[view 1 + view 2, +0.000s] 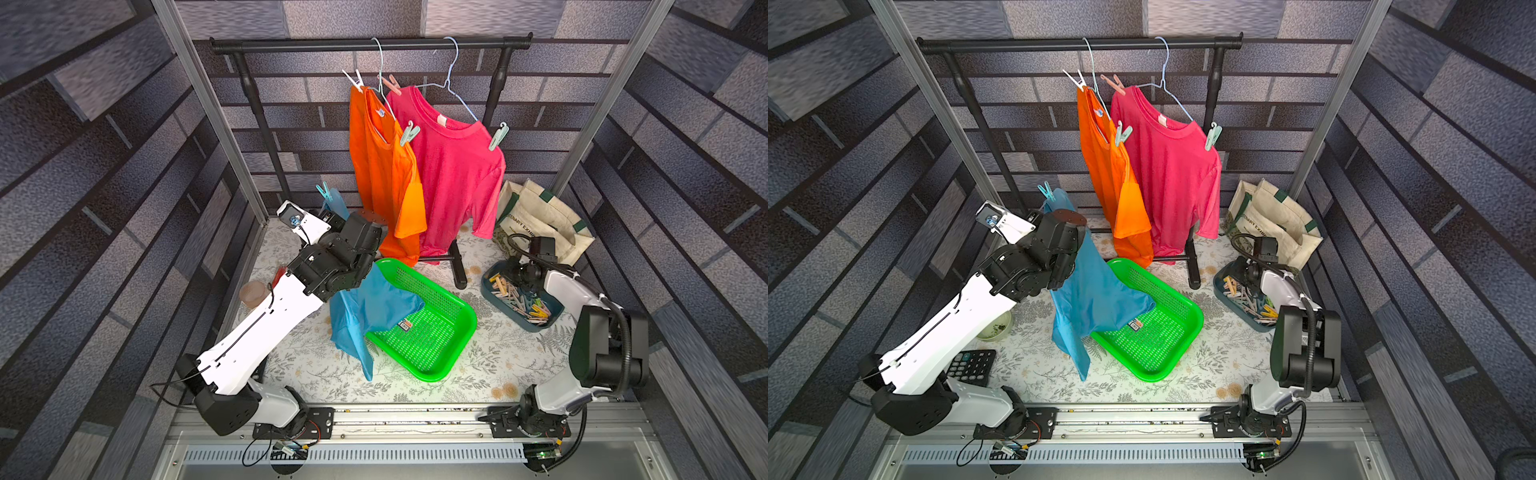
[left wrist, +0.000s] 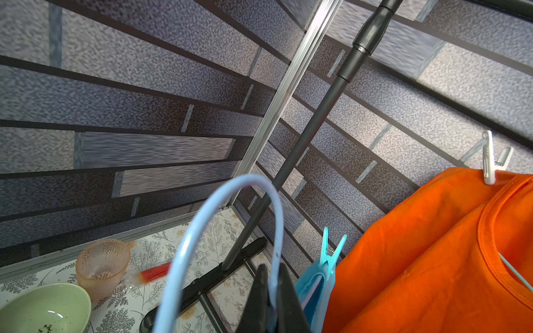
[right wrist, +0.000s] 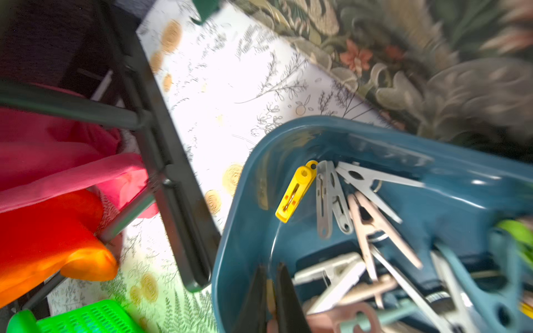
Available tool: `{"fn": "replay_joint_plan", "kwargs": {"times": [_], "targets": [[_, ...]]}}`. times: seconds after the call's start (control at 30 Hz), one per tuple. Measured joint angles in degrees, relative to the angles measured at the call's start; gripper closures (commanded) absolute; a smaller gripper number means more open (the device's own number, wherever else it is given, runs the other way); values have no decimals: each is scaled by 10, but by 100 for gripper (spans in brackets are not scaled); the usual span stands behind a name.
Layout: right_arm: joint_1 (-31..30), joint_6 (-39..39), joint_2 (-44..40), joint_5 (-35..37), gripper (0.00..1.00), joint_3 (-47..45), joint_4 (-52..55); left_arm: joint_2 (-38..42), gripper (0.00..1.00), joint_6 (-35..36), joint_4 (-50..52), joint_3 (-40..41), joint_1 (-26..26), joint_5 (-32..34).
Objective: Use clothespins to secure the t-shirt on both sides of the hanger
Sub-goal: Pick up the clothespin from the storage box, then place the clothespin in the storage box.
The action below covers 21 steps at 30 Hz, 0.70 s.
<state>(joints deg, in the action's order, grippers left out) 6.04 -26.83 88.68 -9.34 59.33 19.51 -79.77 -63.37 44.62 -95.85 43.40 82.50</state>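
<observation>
Right claw (image 3: 270, 291) pinching beige clothespin (image 3: 270, 288), inside blue bin (image 3: 248, 184) near rim — left claw (image 2: 272, 294) clamped on hanger (image 2: 245, 179), rack pole (image 2: 292, 161) close.

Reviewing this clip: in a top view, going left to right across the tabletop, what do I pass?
Pinkish translucent glass cup → sky-blue t-shirt → bright green perforated plastic basket → dark blue plastic tray holding the pastel clothespins.

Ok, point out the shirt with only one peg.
The blue shirt: only a teal peg shows on it, while the orange shirt and pink shirt on the rail carry two each.
</observation>
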Motion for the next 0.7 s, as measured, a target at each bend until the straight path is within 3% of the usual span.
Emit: {"fn": "replay_joint_plan", "kwargs": {"times": [0.3, 0.47, 0.53, 0.63, 0.7], "targets": [[0, 40, -132, 54, 96, -52, 76, 21, 100, -2, 0, 16, -6, -11], [0, 59, -129, 79, 95, -50, 97, 25, 100, -1, 0, 16, -7, -19], [0, 64, -106, 83, 89, -40, 99, 26, 100, -1, 0, 16, -7, -24], [0, 71, -52, 86, 61, -13, 98, 28, 100, -1, 0, 19, -8, -27], [0, 75, -18, 85, 55, 8, 98, 31, 100, -1, -1, 23, -8, -28]]}}
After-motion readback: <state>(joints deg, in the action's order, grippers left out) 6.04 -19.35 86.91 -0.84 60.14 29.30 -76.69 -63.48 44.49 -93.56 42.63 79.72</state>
